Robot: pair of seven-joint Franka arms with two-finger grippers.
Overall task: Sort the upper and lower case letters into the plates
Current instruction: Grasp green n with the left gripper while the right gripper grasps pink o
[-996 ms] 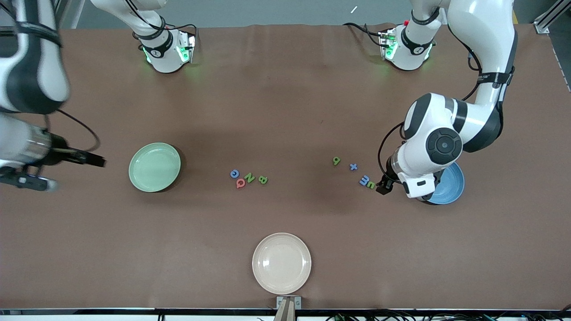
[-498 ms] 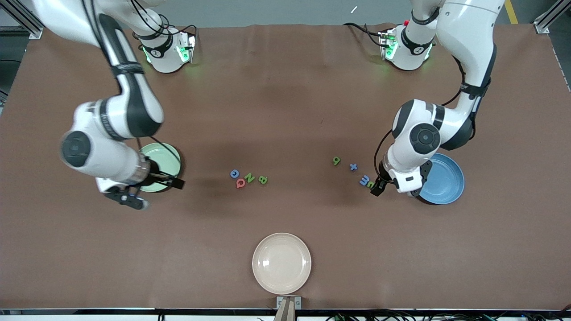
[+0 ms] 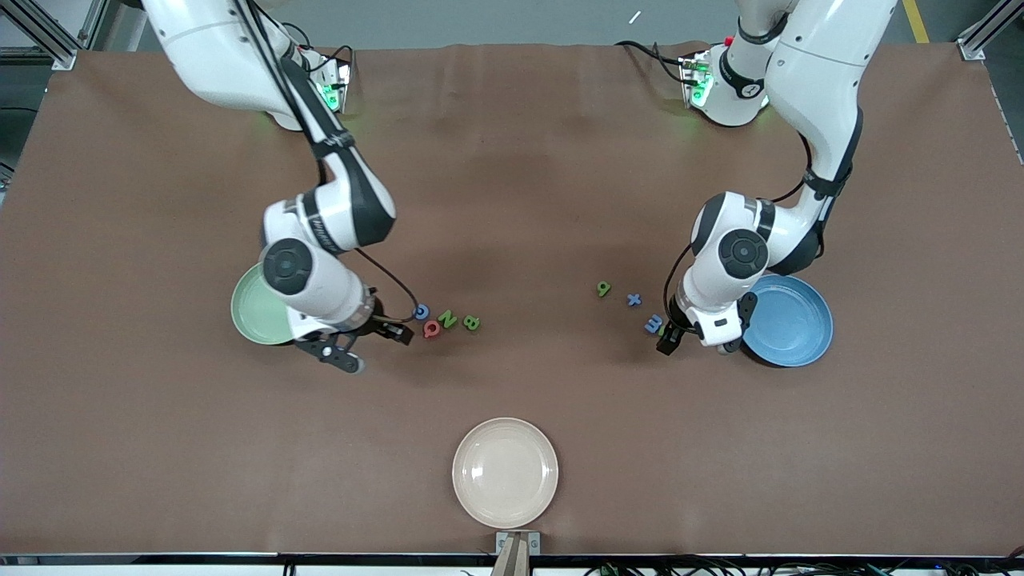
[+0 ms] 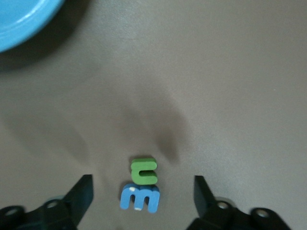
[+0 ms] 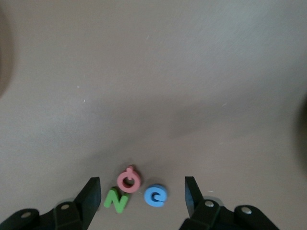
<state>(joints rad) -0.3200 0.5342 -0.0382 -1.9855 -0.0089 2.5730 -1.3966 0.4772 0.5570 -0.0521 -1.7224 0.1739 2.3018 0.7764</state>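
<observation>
Two groups of toy letters lie mid-table. In one, a blue letter (image 3: 422,312), a red one (image 3: 432,328), a green N (image 3: 448,319) and another green letter (image 3: 472,323) sit together. My right gripper (image 3: 384,352) hangs open beside them. Its wrist view shows the red letter (image 5: 128,179), the N (image 5: 116,201) and the blue letter (image 5: 155,195) between its open fingers. My left gripper (image 3: 692,344) is open at a blue m (image 3: 654,323), with the m (image 4: 139,198) and a green letter (image 4: 144,171) between its fingers. The pale green plate (image 3: 248,312) is partly under the right arm. The blue plate (image 3: 792,320) is beside the left gripper.
A green letter (image 3: 604,288) and a blue cross-shaped letter (image 3: 634,300) lie loose, farther from the front camera than the m. A cream-white dish (image 3: 505,472) sits near the table's front edge. The blue plate's rim (image 4: 24,19) shows in the left wrist view.
The right arm has swung in from its end of the table, across the green plate, to the red and blue letters. The left gripper has crept a little toward the m.
</observation>
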